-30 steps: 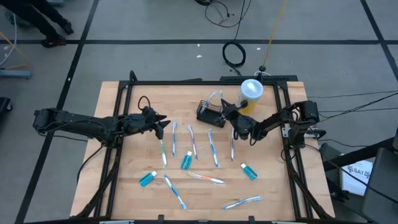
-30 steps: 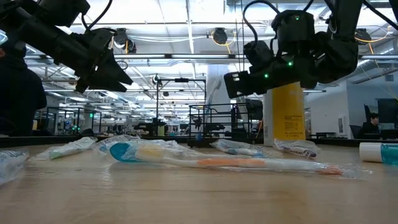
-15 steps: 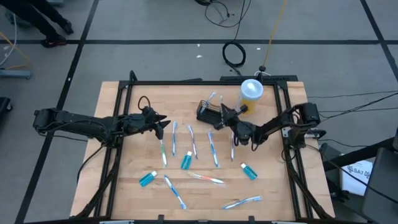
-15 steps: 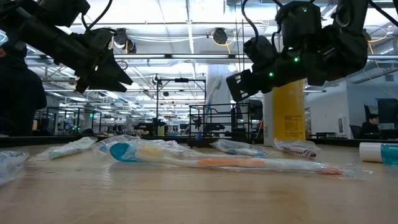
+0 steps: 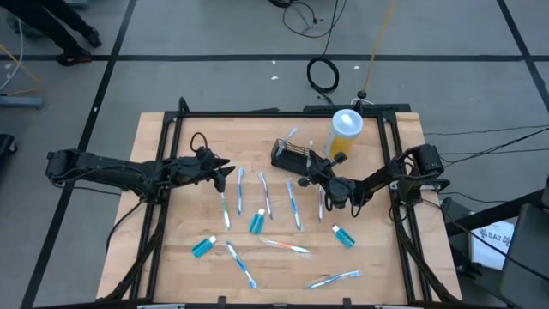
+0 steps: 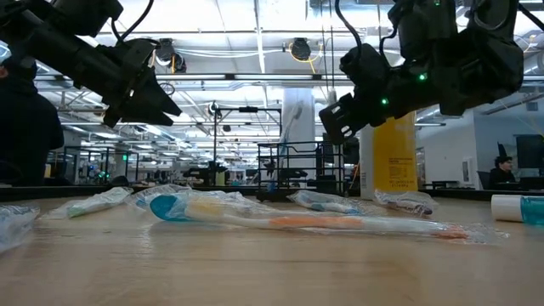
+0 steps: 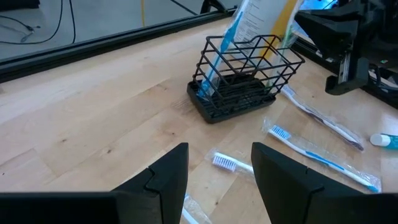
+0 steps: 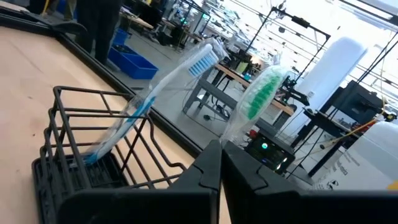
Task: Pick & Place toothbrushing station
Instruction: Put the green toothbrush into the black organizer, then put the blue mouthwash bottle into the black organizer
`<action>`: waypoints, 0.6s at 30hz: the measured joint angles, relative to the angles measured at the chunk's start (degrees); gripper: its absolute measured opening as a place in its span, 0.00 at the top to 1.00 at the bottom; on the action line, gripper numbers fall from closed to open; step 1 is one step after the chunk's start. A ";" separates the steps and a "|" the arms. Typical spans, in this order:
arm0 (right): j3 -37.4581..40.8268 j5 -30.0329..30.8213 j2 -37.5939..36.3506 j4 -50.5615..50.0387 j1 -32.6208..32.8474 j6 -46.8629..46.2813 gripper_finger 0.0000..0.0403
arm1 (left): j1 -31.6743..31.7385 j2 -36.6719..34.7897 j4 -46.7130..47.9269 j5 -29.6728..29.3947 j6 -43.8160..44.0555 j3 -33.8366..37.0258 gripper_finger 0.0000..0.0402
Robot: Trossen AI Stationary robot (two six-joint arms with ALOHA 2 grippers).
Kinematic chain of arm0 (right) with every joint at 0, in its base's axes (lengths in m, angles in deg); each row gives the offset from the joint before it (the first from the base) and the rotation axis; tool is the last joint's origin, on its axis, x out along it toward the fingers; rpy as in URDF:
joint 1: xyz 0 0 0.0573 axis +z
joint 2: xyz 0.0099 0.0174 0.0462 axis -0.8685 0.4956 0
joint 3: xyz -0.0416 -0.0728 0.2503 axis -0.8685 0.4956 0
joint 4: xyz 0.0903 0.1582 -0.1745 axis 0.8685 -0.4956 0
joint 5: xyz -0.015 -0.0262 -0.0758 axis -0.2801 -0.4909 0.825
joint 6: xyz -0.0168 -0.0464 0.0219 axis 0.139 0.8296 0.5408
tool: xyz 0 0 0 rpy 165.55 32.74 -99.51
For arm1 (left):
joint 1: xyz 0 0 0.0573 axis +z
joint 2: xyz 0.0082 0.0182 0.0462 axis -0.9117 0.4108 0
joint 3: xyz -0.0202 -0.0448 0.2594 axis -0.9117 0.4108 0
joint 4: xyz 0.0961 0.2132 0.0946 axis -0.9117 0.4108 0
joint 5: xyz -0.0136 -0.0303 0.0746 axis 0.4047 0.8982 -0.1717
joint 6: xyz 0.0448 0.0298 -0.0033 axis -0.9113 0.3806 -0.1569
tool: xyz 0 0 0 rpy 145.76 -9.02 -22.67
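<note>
The toothbrushing station (image 5: 289, 156) is a small black wire basket standing on its base at the table's far middle, also seen in the left wrist view (image 7: 244, 81). A wrapped blue-bristled toothbrush (image 8: 146, 102) leans inside it. My right gripper (image 5: 307, 166) hovers just right of and nearer than the basket, shut on a wrapped green-bristled toothbrush (image 8: 261, 93). My left gripper (image 5: 227, 174) waits open above the table's left half, its fingers (image 7: 168, 171) apart with nothing between them. My right gripper pinches the wrapped green-bristled toothbrush between its two shut fingers (image 8: 205, 168). The stretch of handle in the hold is hidden by the fingers. The bristle end (image 8: 264, 87) sticks out beyond the fingertips, lifted clear of the table and the basket.
A yellow cup with a white lid (image 5: 346, 127) stands right of the basket. Several wrapped toothbrushes (image 5: 294, 206) and teal tubes (image 5: 204, 247) lie across the table's middle and near half. Black frame rails (image 5: 163, 172) run along the table's sides.
My right gripper has drawn toward the table's near edge, away from the basket's right end, rolling at the wrist and staying shut on its toothbrush. The basket has stayed in place.
</note>
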 joint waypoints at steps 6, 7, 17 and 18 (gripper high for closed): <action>0.01 -0.02 0.00 -0.02 -0.72 0.23 0.96 | 0.00 0.00 -0.02 0.00 0.20 0.00 0.55; 0.01 -0.01 0.00 -0.04 -0.97 0.23 0.95 | -0.02 0.00 -0.02 0.00 0.20 0.00 0.55; 0.01 -0.06 0.00 -0.02 -1.67 -0.13 0.64 | -0.02 0.00 -0.02 -0.02 0.18 0.00 0.55; 0.01 -0.06 -0.12 -0.04 -1.67 -0.08 0.61 | -0.01 0.00 -0.02 -0.02 0.19 0.00 0.55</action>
